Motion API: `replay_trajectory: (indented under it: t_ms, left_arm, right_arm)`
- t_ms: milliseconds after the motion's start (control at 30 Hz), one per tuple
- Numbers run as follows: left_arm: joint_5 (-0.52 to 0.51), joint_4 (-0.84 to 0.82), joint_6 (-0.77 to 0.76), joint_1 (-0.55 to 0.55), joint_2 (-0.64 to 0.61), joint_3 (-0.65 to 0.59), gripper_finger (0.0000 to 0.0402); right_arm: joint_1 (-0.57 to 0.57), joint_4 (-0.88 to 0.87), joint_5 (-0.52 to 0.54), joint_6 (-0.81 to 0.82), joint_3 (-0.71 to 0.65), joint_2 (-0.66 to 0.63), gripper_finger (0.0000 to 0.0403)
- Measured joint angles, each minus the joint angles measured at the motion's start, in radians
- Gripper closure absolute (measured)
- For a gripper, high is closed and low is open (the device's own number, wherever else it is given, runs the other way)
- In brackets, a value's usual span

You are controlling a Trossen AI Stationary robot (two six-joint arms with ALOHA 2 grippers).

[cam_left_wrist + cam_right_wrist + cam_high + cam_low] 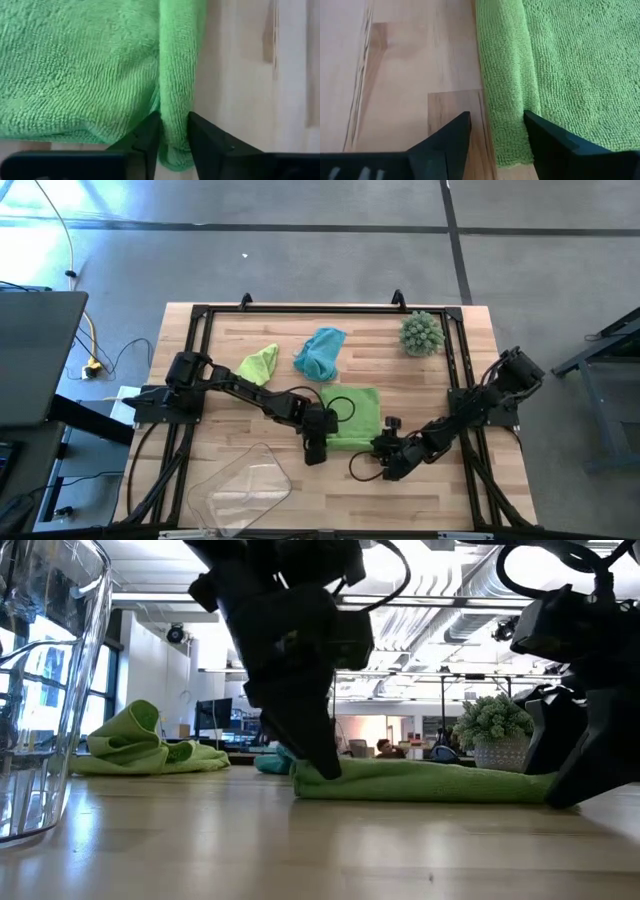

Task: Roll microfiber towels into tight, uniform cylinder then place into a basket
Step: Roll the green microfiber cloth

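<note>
A lime green towel (352, 412) lies spread flat at the table's middle, with its near edge rolled into a narrow roll (430, 782). My left gripper (315, 448) is shut on the roll's left end. My right gripper (388, 460) stands open at the roll's right end (507, 135). One of its fingers is over bare wood and the other is beside the roll; I cannot tell whether it touches. A second lime towel (258, 365) and a teal towel (320, 352) lie crumpled farther back. The clear basket (245, 485) stands at the near left. My left gripper pinches the towel's rolled near edge (175, 112) between its two fingers, close to the roll's left end. The roll narrows where the fingers (150, 135) meet it. The fingers slant down from above and lie across the roll. The towel rests on the table.
A small potted plant (422, 333) sits at the far right corner. The black frame rail (300, 308) borders the table's far edge and sides. Bare wood lies between the basket and my right gripper along the near edge.
</note>
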Motion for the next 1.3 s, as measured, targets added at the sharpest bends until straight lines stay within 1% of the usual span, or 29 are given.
replay_trajectory:
  t_ms: [67,133,300,367,433,600,833,933,967,1033,1100,1167,1300]
  left_arm:
    - [-0.047,-0.001,0.04,-0.002,-0.003,0.0,0.0285]
    - [-0.122,-0.017,0.08,-0.003,-0.003,0.002,0.0266]
    - [-0.354,-0.2,0.155,-0.001,-0.046,0.057,0.0237]
    - [-0.404,-0.282,0.162,-0.002,-0.057,0.086,0.0233]
    - [-0.399,-0.312,0.162,-0.01,-0.069,0.11,0.0232]
    - [-0.272,-0.279,0.24,-0.052,-0.08,0.116,0.0237]
    - [-0.264,-0.164,0.397,-0.104,-0.027,0.112,0.0239]
    - [-0.274,-0.138,0.417,-0.107,0.004,0.112,0.0235]
    - [-0.292,-0.14,0.422,-0.106,0.011,0.111,0.0234]
    - [-0.351,-0.14,0.44,-0.101,0.028,0.112,0.0232]
    - [-0.432,-0.155,0.46,-0.098,0.031,0.111,0.0232]
    - [-0.478,-0.141,0.479,-0.092,0.03,0.112,0.0232]
    - [-0.462,-0.135,0.487,-0.07,0.03,0.112,0.0232]
  right_arm:
    - [0.0,0.002,0.0,0.003,-0.001,0.0,0.0226]
    - [0.0,0.002,0.0,0.003,-0.001,0.001,0.0226]
    - [-0.001,0.004,-0.001,0.029,-0.001,0.001,0.0226]
    - [-0.001,0.005,-0.002,0.03,-0.001,0.001,0.0226]
    - [-0.001,0.006,-0.002,0.031,-0.002,0.001,0.0226]
    - [0.0,0.006,0.01,0.056,-0.002,0.002,0.0226]
    - [0.0,0.007,0.014,0.057,-0.003,0.002,0.0226]
    - [0.0,0.007,0.015,0.059,-0.003,0.003,0.0226]
    - [0.0,0.007,0.016,0.059,-0.003,0.003,0.0226]
    - [0.0,0.007,0.016,0.06,-0.003,0.003,0.0226]
    - [0.0,0.01,0.017,0.06,-0.004,0.003,0.0226]
    - [0.0,0.011,0.018,0.06,-0.004,0.003,0.0226]
    - [0.0,0.016,0.021,0.059,-0.005,0.004,0.0226]
